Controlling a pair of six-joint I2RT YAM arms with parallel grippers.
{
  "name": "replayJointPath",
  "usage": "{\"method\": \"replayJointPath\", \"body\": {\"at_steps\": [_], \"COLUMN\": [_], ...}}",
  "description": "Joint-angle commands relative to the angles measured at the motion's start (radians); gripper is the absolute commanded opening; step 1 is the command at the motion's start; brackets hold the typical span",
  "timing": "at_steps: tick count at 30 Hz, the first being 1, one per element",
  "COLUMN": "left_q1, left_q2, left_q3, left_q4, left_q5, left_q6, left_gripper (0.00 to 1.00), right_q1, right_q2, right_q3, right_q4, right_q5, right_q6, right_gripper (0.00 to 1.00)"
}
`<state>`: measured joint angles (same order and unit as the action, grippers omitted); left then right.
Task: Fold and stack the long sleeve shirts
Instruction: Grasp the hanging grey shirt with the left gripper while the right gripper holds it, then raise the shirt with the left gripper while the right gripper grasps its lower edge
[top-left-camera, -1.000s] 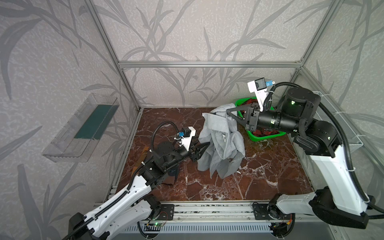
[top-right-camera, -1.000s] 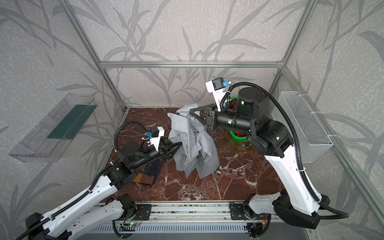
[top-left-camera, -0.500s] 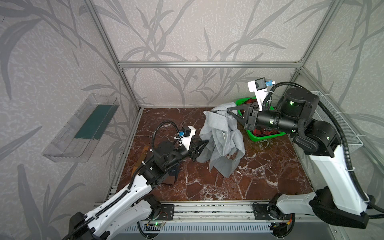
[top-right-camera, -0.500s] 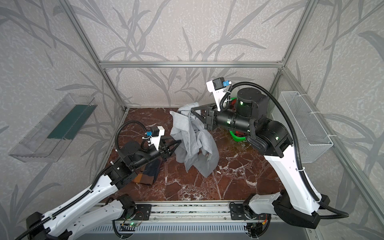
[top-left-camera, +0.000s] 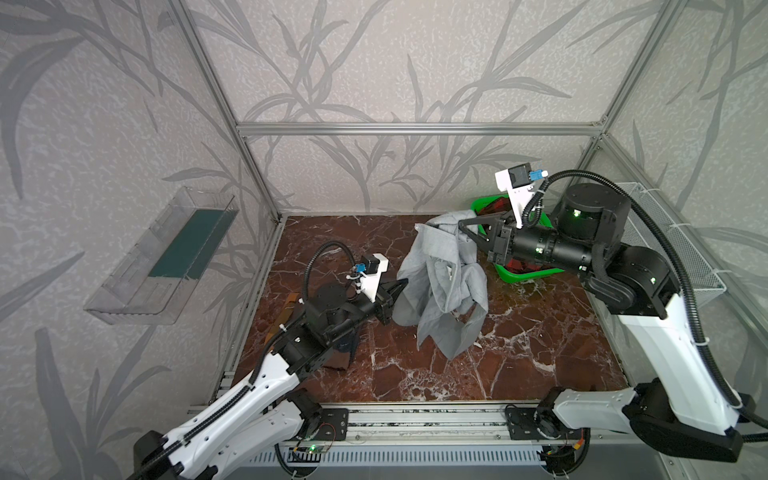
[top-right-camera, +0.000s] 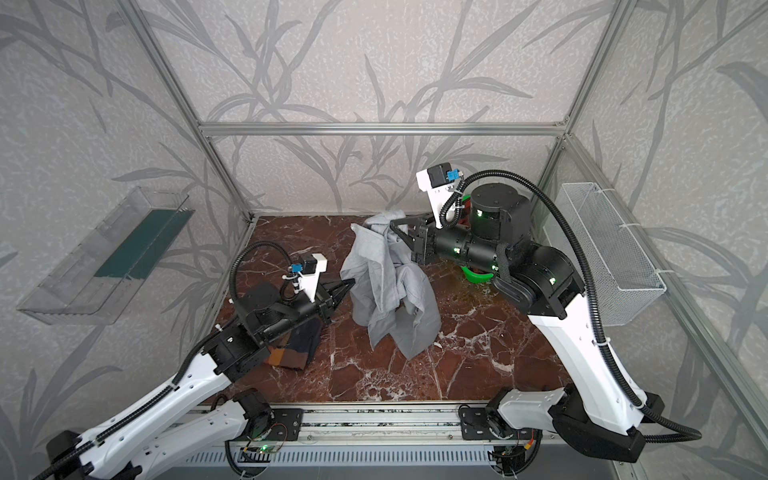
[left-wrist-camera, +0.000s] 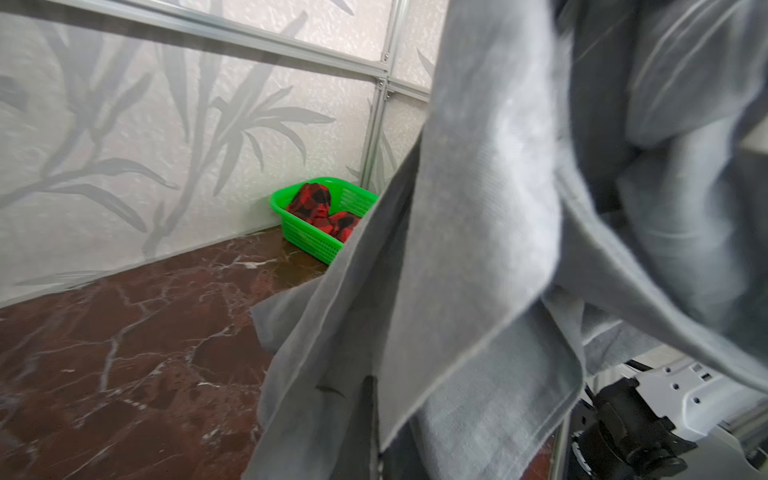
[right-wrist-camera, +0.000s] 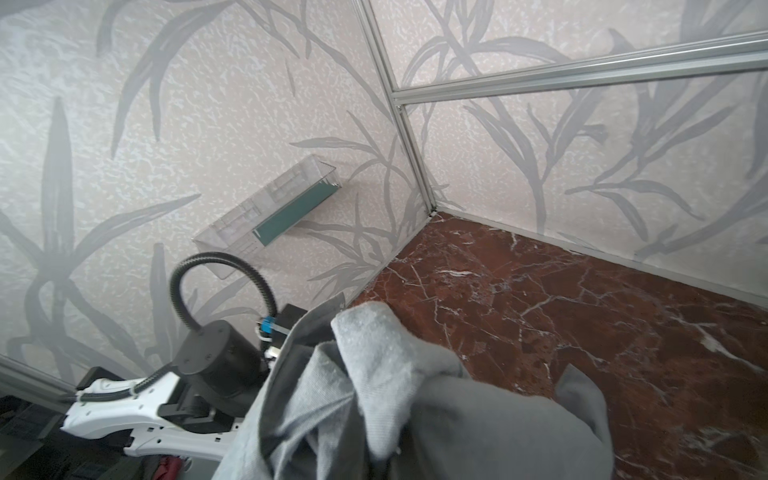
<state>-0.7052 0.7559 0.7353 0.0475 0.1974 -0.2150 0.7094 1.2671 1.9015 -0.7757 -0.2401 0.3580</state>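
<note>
While the right arm (top-left-camera: 544, 249) reaches in level from the right, I see the right jaws pinched tight on the top of the grey shirt (top-left-camera: 436, 282) (the bunched end, apparently near the collar). The garment hangs from them in a crumpled column over the middle of the bench (top-left-camera: 498, 365). Its lowest folds come down to the marble-patterned surface or just above it; I cannot tell whether they touch. The left arm (top-left-camera: 332, 311) stretches in low from the front left, and the left jaws are closed narrow on the shirt's left-hand edge. In my left wrist view the grey cloth drapes right over them. The checked shirt (top-right-camera: 291, 349), orange and navy, lies folded on the bench beneath the left arm, apart from the grey one. A green basket (left-wrist-camera: 307, 237) sits in the back right corner with red and black cloth (left-wrist-camera: 311, 203) inside.
</note>
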Motion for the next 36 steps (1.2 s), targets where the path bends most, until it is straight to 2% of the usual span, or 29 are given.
{"method": "replayJointPath", "body": {"at_steps": [1,4,9,14,17,21,24,26,29,33,36], "left_q1": [0.001,0.001,0.001,0.001,0.001,0.001,0.0,0.0,-0.002,-0.008,-0.01], "left_q2": [-0.117,-0.112,-0.004,0.155,0.267,0.355,0.405,0.451,0.527,0.62,0.633], "left_q3": [0.081,0.204,0.493,0.799,0.947,1.092,1.189,1.262,1.358,1.471,1.463], "left_q4": [-0.17,-0.366,-0.658,-0.86,-0.973,-1.066,-1.109,-1.15,-1.213,-1.293,-1.264], "left_q5": [-0.196,-0.265,-0.511,-0.565,-0.565,-0.59,-0.592,-0.562,-0.494,-0.491,-0.51], "left_q6": [0.064,0.11,0.153,0.181,0.187,0.19,0.192,0.186,0.183,0.161,0.114], "left_gripper": [0.0,0.0,0.0,0.0,0.0,0.0,0.0,0.0,0.0,0.0,0.0], "right_q1": [-0.018,-0.06,-0.156,-0.23,-0.239,-0.24,-0.24,-0.237,-0.164,0.048,0.151], "right_q2": [-0.05,-0.068,-0.12,-0.163,-0.175,-0.214,-0.243,-0.257,-0.278,-0.252,-0.226], "right_q3": [-0.053,-0.123,-0.285,-0.429,-0.466,-0.506,-0.527,-0.544,-0.586,-0.58,-0.637], "right_q4": [-0.001,0.011,0.044,0.075,0.059,0.037,0.031,0.064,0.155,0.167,0.263], "right_q5": [0.107,0.093,0.044,-0.044,-0.063,-0.058,-0.073,-0.153,-0.208,-0.021,0.055], "right_q6": [-0.037,-0.018,0.028,0.054,0.028,-0.01,-0.034,-0.055,-0.09,-0.183,-0.15], "right_gripper": [0.0,0.0,0.0,0.01,0.14,0.39,0.52,0.56,0.61,0.65,0.68]}}
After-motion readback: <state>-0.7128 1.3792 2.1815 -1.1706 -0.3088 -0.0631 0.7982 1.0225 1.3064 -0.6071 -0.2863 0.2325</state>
